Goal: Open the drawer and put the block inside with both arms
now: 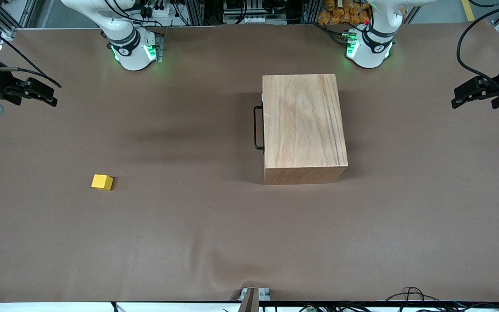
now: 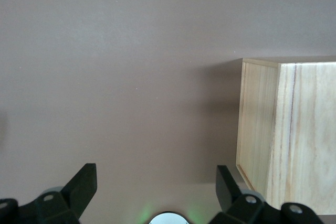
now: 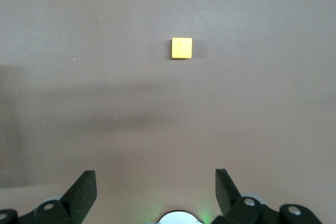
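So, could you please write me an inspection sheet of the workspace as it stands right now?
Surface: brown table cover, slightly wrinkled at the edge nearest the front camera.
Job's things: cabinet with drawer shut, black handle facing the right arm's end; yellow block lying alone, nearer the front camera than the cabinet.
Clutter: nothing seen on the cover.
Grippers: left gripper open, empty, raised at its own end of the table; right gripper open, empty, raised at its own end.
Cables: black cables loop off the arms.
Surroundings: green-lit arm bases, frames and equipment past the table edge.

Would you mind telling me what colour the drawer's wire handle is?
Black. The U-shaped wire handle on the boxy light-wood cabinet shows best in the front view.
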Robot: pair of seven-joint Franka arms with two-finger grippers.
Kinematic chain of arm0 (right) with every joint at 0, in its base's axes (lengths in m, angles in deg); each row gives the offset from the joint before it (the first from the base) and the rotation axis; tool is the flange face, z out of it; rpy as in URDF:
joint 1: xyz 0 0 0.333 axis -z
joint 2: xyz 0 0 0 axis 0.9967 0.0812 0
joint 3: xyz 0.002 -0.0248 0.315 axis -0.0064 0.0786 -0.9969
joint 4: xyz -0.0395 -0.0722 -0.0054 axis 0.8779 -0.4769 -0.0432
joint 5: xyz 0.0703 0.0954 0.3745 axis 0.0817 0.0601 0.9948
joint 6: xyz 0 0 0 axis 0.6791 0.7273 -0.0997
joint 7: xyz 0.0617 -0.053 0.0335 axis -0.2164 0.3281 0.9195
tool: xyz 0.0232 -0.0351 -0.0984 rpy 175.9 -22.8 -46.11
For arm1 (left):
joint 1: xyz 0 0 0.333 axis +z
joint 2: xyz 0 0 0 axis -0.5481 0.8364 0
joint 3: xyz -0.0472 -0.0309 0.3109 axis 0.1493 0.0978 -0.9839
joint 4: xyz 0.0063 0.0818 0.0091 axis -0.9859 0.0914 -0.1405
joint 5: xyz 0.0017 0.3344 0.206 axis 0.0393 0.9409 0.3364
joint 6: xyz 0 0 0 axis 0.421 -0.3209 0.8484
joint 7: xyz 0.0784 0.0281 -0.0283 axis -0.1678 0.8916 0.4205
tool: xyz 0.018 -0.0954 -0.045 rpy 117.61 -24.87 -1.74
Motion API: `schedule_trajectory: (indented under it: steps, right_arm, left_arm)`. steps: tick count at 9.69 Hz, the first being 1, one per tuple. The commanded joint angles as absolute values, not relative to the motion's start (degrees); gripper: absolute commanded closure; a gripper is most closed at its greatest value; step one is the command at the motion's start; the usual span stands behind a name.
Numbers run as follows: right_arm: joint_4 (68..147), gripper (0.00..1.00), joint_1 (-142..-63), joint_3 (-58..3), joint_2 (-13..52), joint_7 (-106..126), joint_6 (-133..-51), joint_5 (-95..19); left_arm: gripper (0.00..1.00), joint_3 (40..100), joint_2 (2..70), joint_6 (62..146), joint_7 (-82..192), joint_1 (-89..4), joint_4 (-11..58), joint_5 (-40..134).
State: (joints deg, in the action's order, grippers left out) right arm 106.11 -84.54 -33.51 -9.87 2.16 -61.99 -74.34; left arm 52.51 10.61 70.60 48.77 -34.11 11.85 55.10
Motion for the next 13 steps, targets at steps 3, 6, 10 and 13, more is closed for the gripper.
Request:
schedule_trajectory:
  steps: [3,6,10,13]
  right_arm:
    - [105.91,0.00,-84.55,-33.43,-9.71,2.40,-62.16,-74.78]
    - [105.91,0.00,-84.73,-33.43,-9.79,2.31,-62.07,-74.78]
    - [105.91,0.00,-84.55,-33.43,-9.80,2.40,-62.07,-74.78]
    - [105.91,0.00,-84.55,-33.34,-9.71,2.40,-62.16,-74.78]
  left_arm:
    - [0.00,53.49,17.73,70.52,52.47,-38.41,8.05,50.95]
    - [0.00,53.93,22.57,71.05,66.16,-47.62,3.29,51.21]
    - [0.00,53.76,27.15,74.73,78.40,-58.45,0.12,51.66]
    - [0.00,53.58,30.66,76.05,81.31,-60.75,-1.37,51.65]
